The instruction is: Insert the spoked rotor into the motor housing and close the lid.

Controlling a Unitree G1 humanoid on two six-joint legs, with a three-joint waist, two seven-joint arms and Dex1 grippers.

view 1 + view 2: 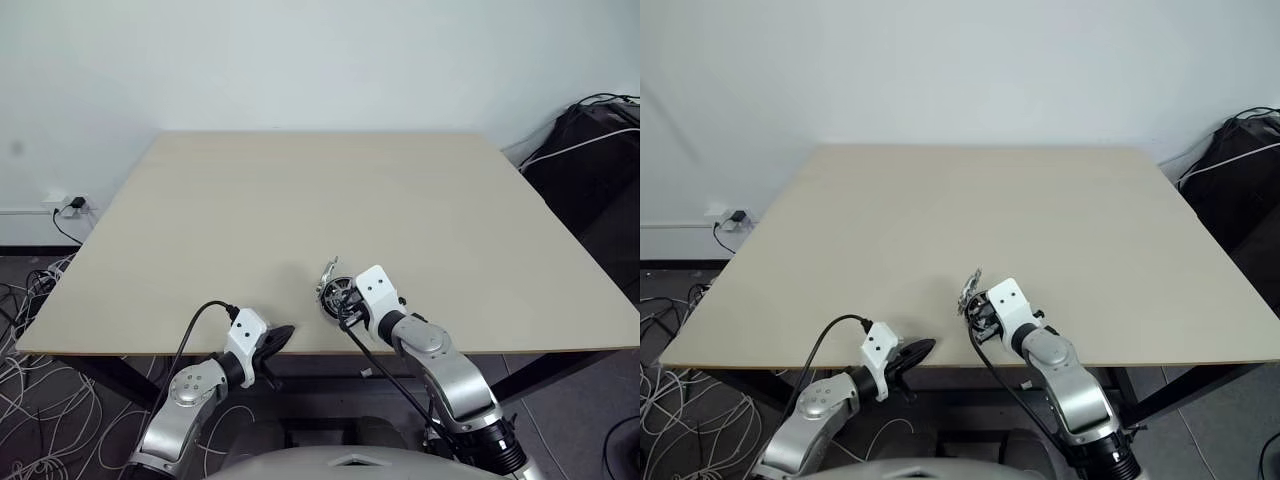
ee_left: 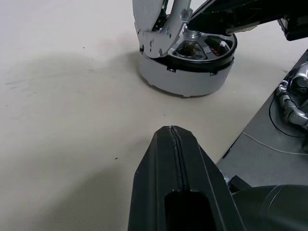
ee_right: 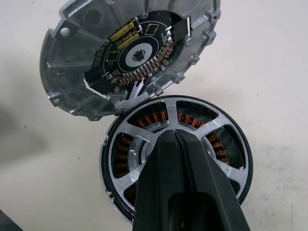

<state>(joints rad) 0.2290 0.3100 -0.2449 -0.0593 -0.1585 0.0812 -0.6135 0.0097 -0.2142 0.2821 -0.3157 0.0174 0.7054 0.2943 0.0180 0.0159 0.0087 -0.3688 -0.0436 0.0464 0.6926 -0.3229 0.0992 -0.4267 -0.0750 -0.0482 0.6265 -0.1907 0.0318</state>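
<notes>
Right wrist view, desk [image 3: 279,72]: pale top, carrying the motor at its near edge.
Motor housing [image 2: 185,82]: rotor already seated inside.
Lid [image 3: 72,72]: propped upright on the housing's far-left rim, its inner face towards the rotor.
Spoked rotor [image 3: 144,132]: copper windings visible between the spokes.
Right tool [image 3: 175,137]: clenched, empty, tip over the hub; nearer arm.
Left tool [image 2: 171,139]: clenched, empty, left of the housing, well apart.

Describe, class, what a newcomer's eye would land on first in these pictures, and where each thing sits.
First comes the motor housing near the table's front edge, the spoked rotor already seated in it with copper windings showing between the spokes. Its lid stands tilted open at the housing's rim, circuit board facing out. The right claw, shut, rests over the rotor's hub; the left claw, shut, waits apart at the table edge.
</notes>
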